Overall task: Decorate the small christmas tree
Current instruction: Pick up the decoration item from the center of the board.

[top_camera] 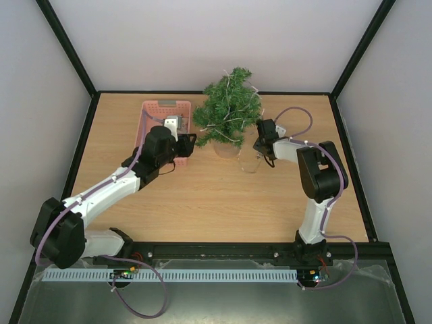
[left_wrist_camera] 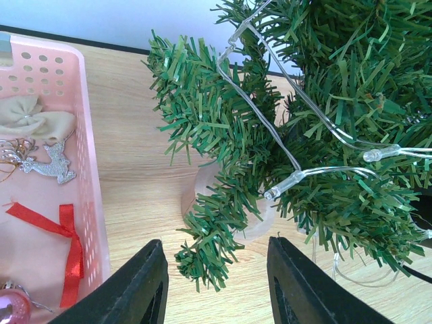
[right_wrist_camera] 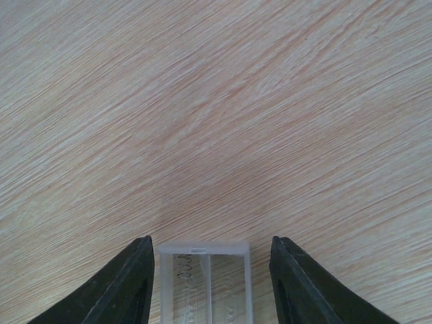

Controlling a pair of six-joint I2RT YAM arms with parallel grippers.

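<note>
Green, one small christmas tree [top_camera: 229, 108] beside one pink basket [top_camera: 162, 103]; left jaws apart, right jaws apart around one clear box [right_wrist_camera: 202, 280].

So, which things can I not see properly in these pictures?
- Pink basket: top view, the left arm covers its near part; left wrist view, the left edge cuts it.
- Small christmas tree: left wrist view, its top is cut off; branches hide part of its base.
- Clear box: right wrist view, the bottom edge cuts it, but the right end effector clearly does not grip it.
</note>
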